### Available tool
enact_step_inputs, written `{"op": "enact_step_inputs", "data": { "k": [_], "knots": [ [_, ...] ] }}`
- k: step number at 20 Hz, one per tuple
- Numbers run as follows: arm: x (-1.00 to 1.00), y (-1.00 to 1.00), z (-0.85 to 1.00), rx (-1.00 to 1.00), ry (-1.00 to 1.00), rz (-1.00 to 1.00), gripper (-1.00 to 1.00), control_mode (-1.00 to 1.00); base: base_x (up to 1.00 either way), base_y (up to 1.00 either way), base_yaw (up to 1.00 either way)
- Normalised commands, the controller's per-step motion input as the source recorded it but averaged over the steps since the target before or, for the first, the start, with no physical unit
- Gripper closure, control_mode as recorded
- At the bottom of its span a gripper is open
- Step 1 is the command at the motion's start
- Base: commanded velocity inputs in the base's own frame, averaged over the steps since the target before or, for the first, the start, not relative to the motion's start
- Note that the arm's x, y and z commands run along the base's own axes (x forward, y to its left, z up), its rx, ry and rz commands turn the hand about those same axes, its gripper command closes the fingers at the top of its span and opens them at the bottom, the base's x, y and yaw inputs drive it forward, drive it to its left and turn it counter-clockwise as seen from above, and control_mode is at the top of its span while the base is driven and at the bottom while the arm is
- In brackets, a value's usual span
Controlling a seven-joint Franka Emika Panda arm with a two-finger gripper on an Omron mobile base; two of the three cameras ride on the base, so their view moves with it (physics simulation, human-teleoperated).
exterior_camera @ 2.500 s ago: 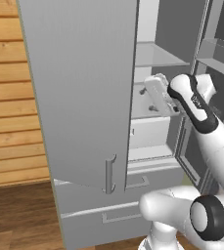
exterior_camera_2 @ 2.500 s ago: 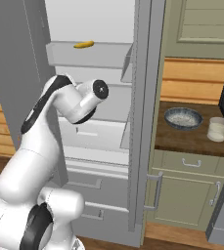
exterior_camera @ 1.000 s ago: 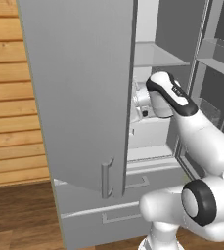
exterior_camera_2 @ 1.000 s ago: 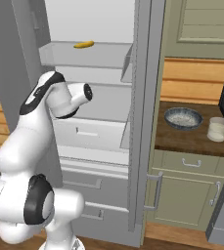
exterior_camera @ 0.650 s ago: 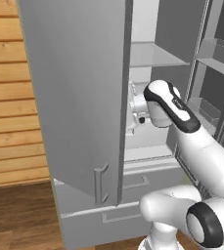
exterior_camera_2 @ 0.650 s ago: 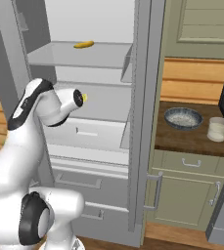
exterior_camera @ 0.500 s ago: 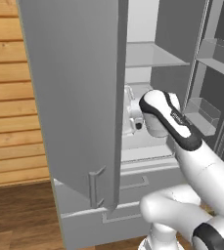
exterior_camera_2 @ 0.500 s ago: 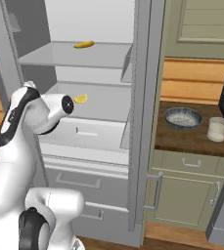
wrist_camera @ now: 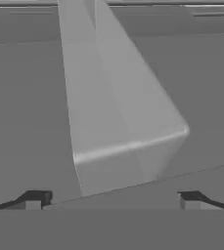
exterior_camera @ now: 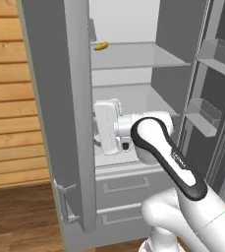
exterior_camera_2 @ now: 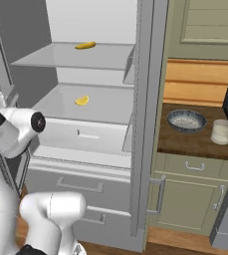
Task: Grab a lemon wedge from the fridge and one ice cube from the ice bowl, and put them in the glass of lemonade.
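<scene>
Yellow lemon wedge (exterior_camera_2: 82, 100) lies flat, lengthwise across its shelf; end effector (wrist_camera: 111, 197) wide open, empty.

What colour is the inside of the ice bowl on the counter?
Whitish and speckled inside a dark grey-blue rim; the ice bowl shows best in the right base view.

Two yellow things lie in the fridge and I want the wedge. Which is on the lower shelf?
The lemon wedge, a short crescent, lies on the lower shelf. The longer yellow piece lies on the shelf above it.
</scene>
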Motion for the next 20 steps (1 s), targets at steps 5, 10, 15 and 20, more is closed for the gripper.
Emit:
{"op": "enact_step_inputs", "data": {
  "k": [5,10,15,20],
  "knots": [
    [-0.17,0.22,0.33,0.01,0.06,0.35,-1.00,-1.00,0.00,0.00,0.00],
    [-0.12,0.32,0.05,0.00,0.00,0.22,-1.00,-1.00,0.00,0.00,0.00],
    [0.06,0.66,-0.06,0.00,0.00,0.11,-1.00,-1.00,0.00,0.00,0.00],
    [0.00,0.66,-0.02,-0.01,0.00,0.08,-1.00,-1.00,0.00,0.00,0.00]
  ]
}}
